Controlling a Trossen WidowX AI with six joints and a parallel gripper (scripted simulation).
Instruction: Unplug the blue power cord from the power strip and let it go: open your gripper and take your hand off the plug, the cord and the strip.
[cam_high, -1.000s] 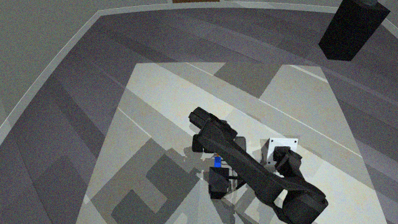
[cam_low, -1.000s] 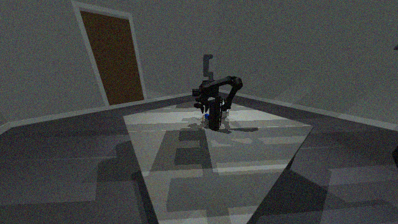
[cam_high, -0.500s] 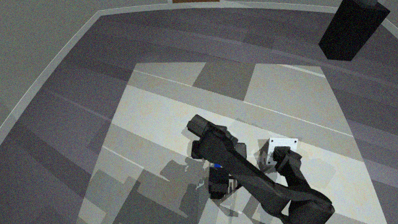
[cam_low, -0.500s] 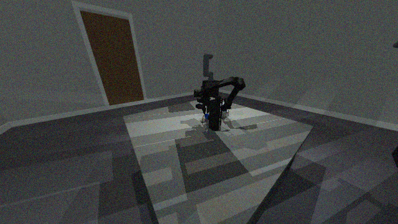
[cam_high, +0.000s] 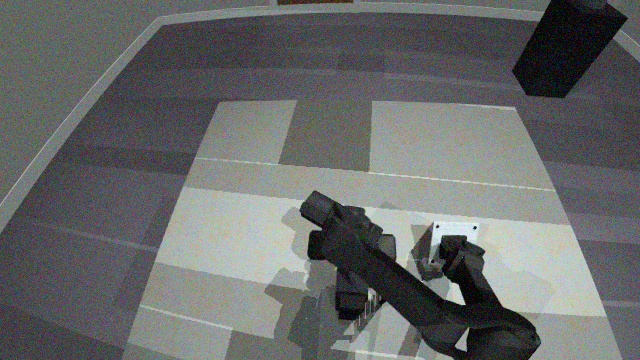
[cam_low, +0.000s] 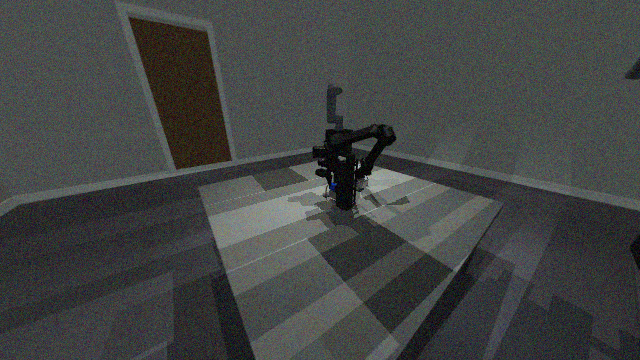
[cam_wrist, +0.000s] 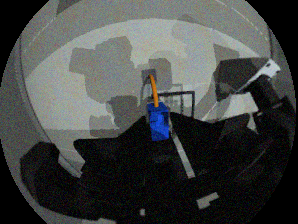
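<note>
Close to the wrist lens, the black two-fingered pincer (cam_high: 352, 245) (cam_low: 327, 175) (cam_wrist: 157, 116) stands partly open, gripping nothing (contact I cannot tell). Just beyond its fingertips sits the blue rectangular plug (cam_low: 332, 185) (cam_wrist: 159, 122), trailing an orange cord (cam_wrist: 154, 91). In the exterior view, the plug is beside the upright black block (cam_high: 351, 300) (cam_low: 345, 187), presumably the power strip. Unplugging and release seem left to do.

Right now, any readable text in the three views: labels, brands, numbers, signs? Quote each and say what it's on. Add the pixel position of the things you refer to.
None that can be read.
Blue plug (cam_low: 333, 186) (cam_wrist: 159, 122): no lettering made out, image grainy.
White plate (cam_high: 456, 228): only dark dots visible, no text.
End effector: too dark to tell.
Door (cam_low: 182, 95): no sign visible.
</note>
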